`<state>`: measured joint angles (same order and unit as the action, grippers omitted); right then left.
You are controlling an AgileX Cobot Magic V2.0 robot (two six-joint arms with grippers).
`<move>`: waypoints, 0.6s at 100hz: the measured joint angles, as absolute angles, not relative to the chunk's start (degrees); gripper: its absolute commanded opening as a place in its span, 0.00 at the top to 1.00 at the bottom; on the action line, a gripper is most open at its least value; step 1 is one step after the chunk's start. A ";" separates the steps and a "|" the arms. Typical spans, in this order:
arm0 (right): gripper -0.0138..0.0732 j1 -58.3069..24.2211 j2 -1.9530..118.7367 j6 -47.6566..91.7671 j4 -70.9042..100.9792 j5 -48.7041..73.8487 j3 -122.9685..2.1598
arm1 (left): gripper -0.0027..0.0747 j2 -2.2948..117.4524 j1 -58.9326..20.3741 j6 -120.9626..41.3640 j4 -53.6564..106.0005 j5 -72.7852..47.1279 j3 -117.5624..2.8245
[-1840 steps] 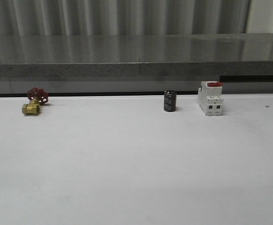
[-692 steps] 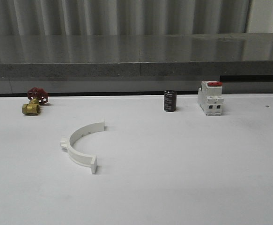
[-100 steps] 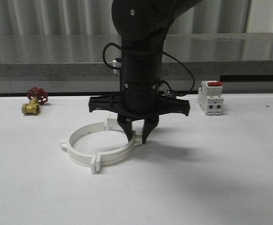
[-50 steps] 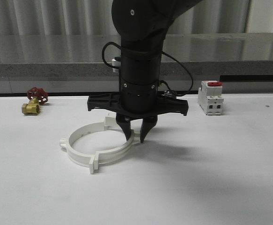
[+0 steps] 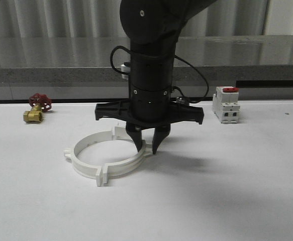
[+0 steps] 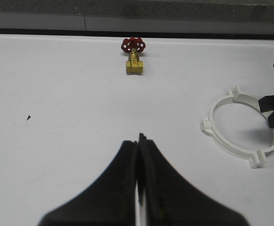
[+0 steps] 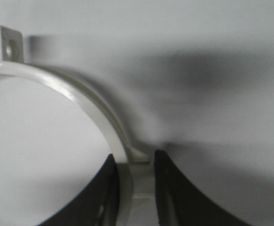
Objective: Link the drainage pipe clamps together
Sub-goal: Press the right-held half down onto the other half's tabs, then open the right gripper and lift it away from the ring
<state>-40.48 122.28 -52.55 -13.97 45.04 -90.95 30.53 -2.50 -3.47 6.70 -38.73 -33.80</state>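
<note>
We see the two drainage pipe clamps (image 5: 107, 156) lying flat on the table (image 5: 226, 191), left of centre, their end tabs meeting so that they form a ring. The right gripper (image 5: 147, 146) stands over the ring's right side, one finger inside the band and one outside. Behind and left of the ring sits the valve (image 5: 36, 107) near the table's back edge; the breaker (image 5: 225, 104) stands at the back right. The left gripper (image 6: 138, 160) hangs above bare table, left of the ring, well apart from it.

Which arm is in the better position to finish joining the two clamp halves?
Probably the right: the right gripper already straddles the drainage pipe clamps, while the left gripper is shut and stands apart from them.
</note>
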 measured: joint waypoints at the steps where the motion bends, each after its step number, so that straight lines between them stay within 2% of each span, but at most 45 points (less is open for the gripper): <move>1: 0.62 -40.48 122.28 -52.55 -13.97 45.04 -90.95 | 0.99 30.53 -2.50 -3.47 6.70 -38.73 -33.80; 22: 0.45 -40.48 122.28 -52.37 -13.97 45.04 -90.95 | 0.99 30.53 -2.50 -3.47 6.70 -38.73 -33.80; 60: 0.44 -40.48 122.28 -52.37 -13.97 44.32 -90.95 | 0.99 30.53 -2.50 -3.47 6.70 -38.73 -33.80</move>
<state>-40.48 122.28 -52.37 -13.97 44.32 -90.95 30.53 -2.50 -3.47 6.70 -38.73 -33.80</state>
